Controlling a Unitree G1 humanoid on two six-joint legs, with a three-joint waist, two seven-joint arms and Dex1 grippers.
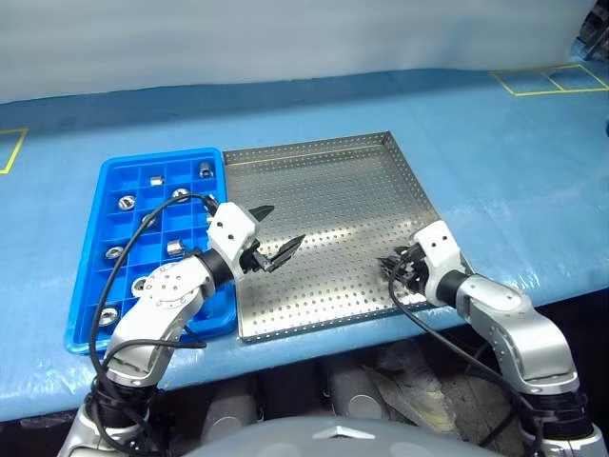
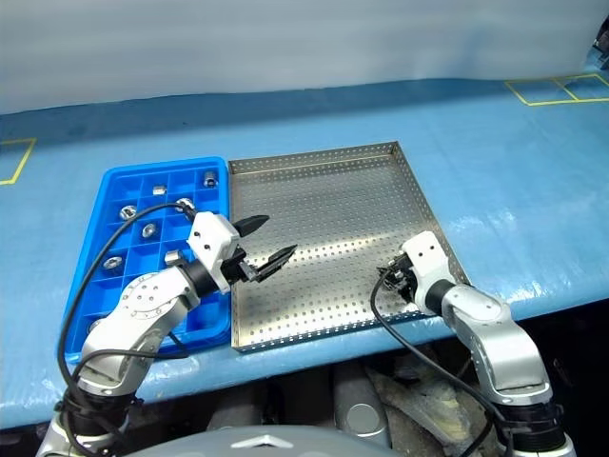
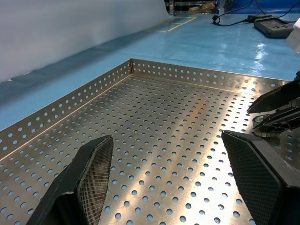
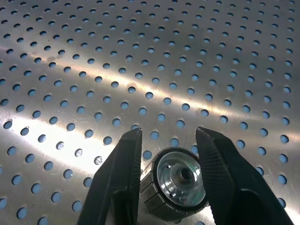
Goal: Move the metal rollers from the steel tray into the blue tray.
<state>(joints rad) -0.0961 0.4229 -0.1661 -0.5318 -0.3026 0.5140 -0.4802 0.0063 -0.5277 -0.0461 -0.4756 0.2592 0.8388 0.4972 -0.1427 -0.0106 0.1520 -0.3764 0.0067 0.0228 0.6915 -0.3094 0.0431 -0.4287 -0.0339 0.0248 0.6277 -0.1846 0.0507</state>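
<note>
The steel tray (image 1: 333, 186) lies in the middle of the table, its perforated floor mostly bare. My right gripper (image 1: 393, 268) is at the tray's near right corner, closing on one metal roller (image 4: 180, 180), a shiny hollow cylinder between both fingers just over the tray floor. The blue tray (image 1: 103, 195) sits against the steel tray's left side. Several rollers (image 1: 127, 202) rest in its compartments. My left gripper (image 1: 284, 226) hovers open and empty over the steel tray's near left part, pointing towards the right gripper (image 3: 276, 112).
The light blue table covering (image 1: 514, 171) runs around both trays. Yellow tape marks (image 1: 552, 78) lie at the far right and at the far left. The table's front edge runs close below the trays. A black cable (image 1: 124, 257) from my left arm loops over the blue tray.
</note>
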